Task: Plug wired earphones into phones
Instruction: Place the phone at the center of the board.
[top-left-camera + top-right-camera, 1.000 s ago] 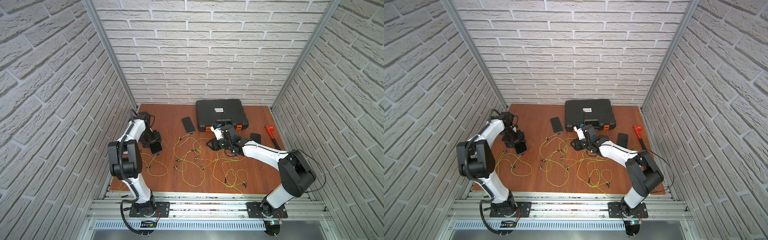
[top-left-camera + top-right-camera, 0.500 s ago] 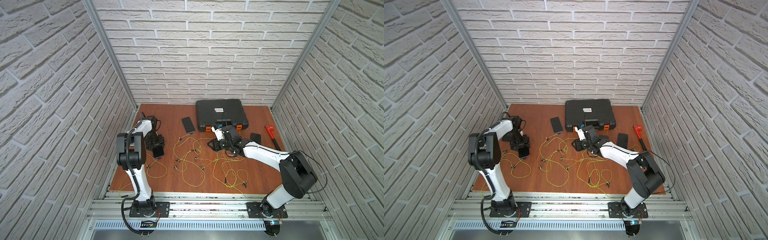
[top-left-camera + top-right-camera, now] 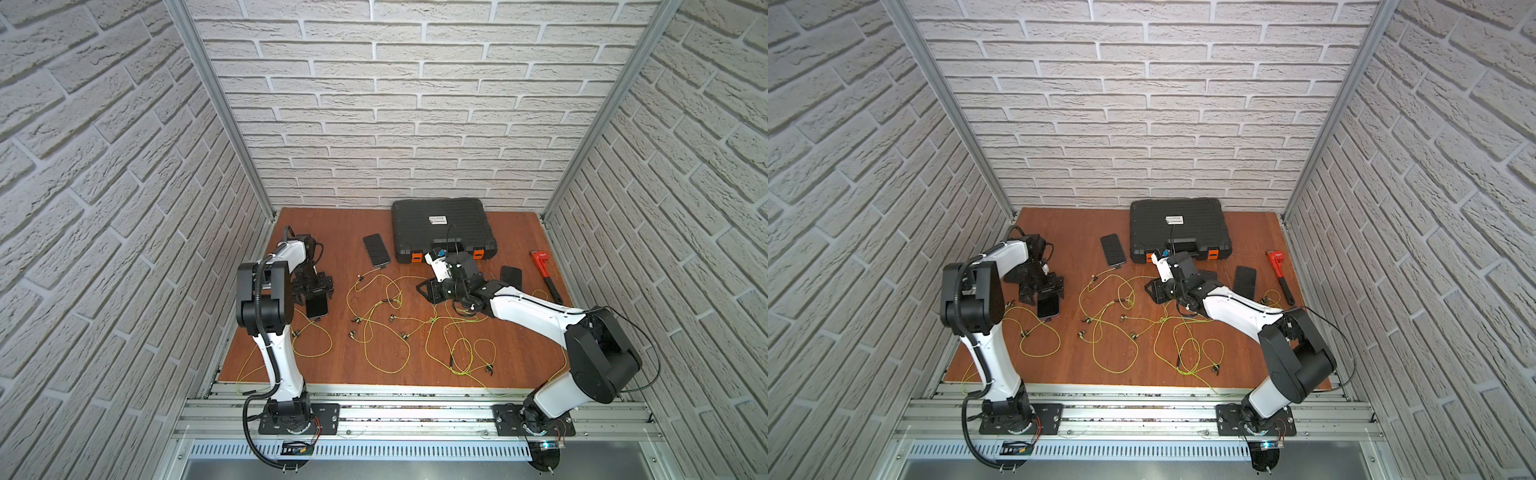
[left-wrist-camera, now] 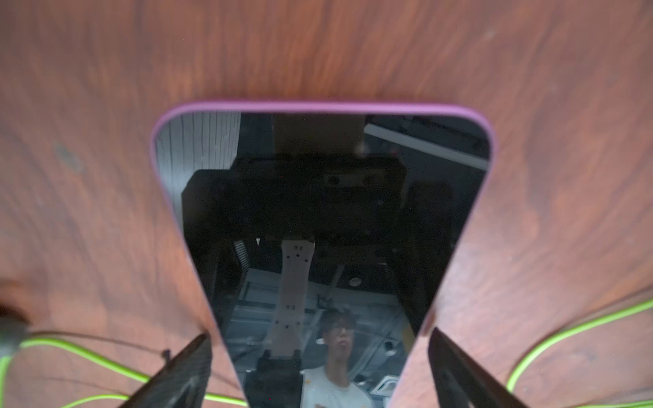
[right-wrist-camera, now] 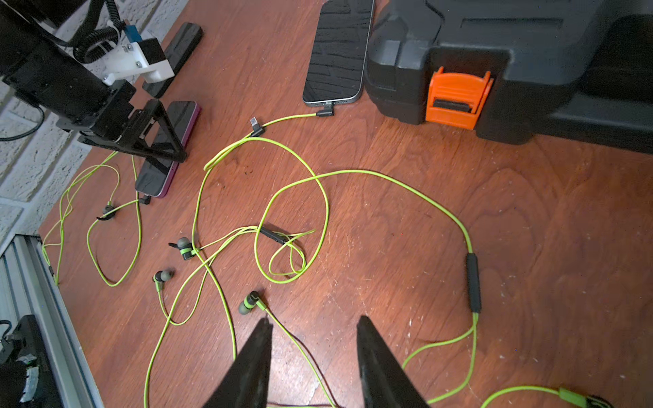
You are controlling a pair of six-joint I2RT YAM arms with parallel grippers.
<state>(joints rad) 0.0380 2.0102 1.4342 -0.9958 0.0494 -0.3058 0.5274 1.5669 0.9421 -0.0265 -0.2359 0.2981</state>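
My left gripper stands open over a purple-edged phone that lies flat on the wood. The fingers flank its long sides with a small gap. A dark plug sits at that phone's near end. My right gripper is open low over the table. One thin yellow-green earphone cable runs on the wood between its fingers, with an earbud just ahead. Another phone by the case has a plug in it. A loose plug lies nearby.
The black ribbed case with orange latches stands at the back. A red wrench and one more phone lie to the right. A further phone lies near the left wall. Tangled earphone cables cover the middle of the table.
My left gripper's jaws have widened off the purple-edged phone, which now rests on the table. The left arm's elbow has swung inward. The right gripper has hardly moved.
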